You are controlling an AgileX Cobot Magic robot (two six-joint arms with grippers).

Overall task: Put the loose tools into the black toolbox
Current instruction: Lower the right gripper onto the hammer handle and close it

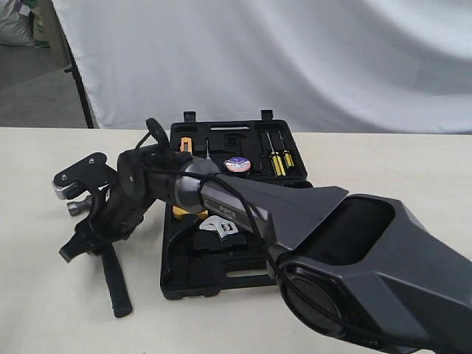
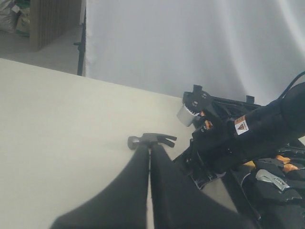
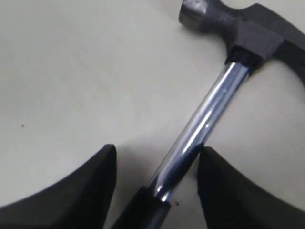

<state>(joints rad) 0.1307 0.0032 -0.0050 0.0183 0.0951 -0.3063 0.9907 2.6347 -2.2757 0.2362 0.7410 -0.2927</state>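
Beige table, white backdrop. I noted the claw hammer lay at 9 o'clock of the black toolbox. Right gripper jaws stood wide astride its shaft; left gripper jaws sat together, empty.

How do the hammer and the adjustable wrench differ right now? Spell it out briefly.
The hammer lies on the table outside the toolbox; the wrench lies inside its nearer half. The hammer looks longer than the wrench. The right hand, open, straddles the hammer's shaft; no hand is at the wrench. Both have a metal head, but only the hammer has a black handle.
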